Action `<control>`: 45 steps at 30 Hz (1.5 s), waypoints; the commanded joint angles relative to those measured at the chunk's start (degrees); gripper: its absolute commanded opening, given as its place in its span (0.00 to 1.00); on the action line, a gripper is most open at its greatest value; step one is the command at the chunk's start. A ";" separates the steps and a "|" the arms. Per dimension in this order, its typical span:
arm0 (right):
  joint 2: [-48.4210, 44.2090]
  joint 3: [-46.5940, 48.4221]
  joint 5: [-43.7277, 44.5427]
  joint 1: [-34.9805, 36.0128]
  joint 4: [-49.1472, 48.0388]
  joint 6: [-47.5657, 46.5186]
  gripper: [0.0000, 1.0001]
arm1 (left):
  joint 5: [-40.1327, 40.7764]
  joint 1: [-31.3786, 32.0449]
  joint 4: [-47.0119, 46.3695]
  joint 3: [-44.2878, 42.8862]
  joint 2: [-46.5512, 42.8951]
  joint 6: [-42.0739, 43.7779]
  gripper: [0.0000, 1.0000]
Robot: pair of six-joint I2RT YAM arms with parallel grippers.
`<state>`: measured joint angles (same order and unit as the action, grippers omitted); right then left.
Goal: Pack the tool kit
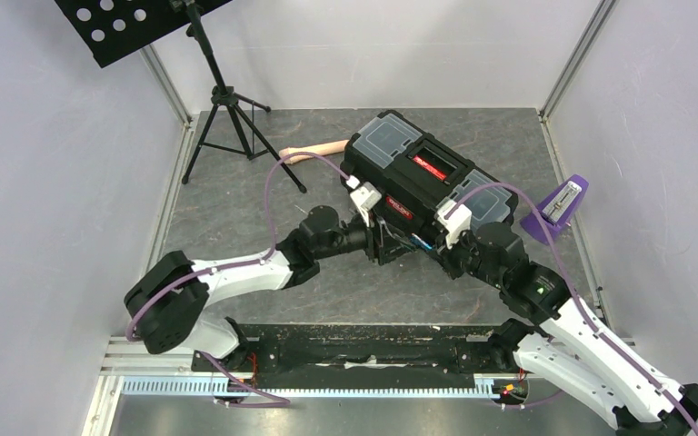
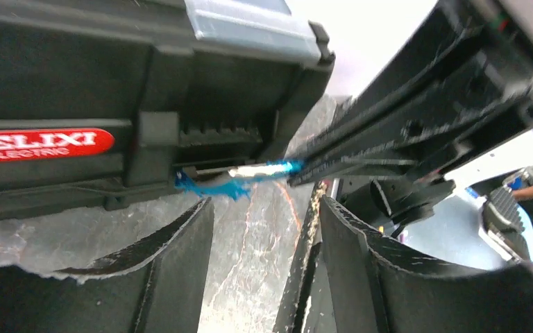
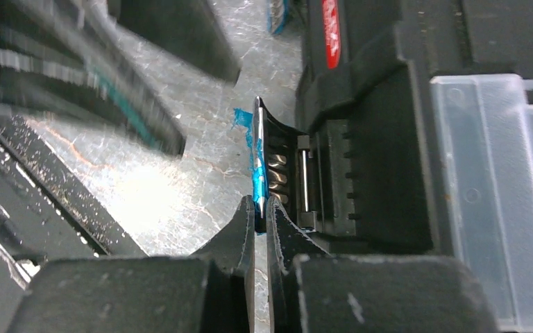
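Toolbox: your large black plastic toolbox (image 1: 427, 182) sits slantwise in the middle of the grey mottled table (image 1: 264, 182), with its two clear lids and red-labelled handle facing up.
Latch: a thin blue latch (image 3: 255, 159) stands out from the toolbox's near face, low on the wall beside one clear lid (image 3: 493, 194).
Right gripper: your right gripper (image 3: 260, 205) is at that near face, its fingers pinched together on the latch's edge.
Left gripper: your left gripper (image 2: 264, 208) is just in front of the toolbox, near the red label (image 2: 41, 144). Its fingers are spread and hold nothing, and the latch shows beyond them.
Beige cylindrical handle (image 1: 314, 151): lies just off the toolbox's far-left corner.
Purple stapler-like object (image 1: 559, 207): just beside the toolbox's right end.
Black tripod stand (image 1: 227, 109): well left of the toolbox.
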<state>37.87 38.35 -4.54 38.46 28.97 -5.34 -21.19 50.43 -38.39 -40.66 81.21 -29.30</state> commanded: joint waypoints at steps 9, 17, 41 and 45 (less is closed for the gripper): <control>-2.61 -3.37 11.29 -0.41 -4.73 9.80 0.00 | 4.75 4.84 0.64 -6.17 10.50 8.91 0.58; -4.28 -6.22 12.03 -0.41 -6.11 13.34 0.00 | 7.51 4.86 0.58 -10.16 14.19 9.30 0.47; -0.57 9.55 16.99 -0.40 1.53 5.85 0.28 | 8.76 4.83 10.06 -16.29 14.56 6.20 0.40; 2.79 9.59 8.94 -0.40 1.14 3.85 0.19 | 8.71 4.83 10.45 -16.24 14.33 6.10 0.40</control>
<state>37.56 46.57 11.29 38.06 30.48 0.99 -13.89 55.27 -25.67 -54.06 96.03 -22.92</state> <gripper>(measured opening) 0.230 0.406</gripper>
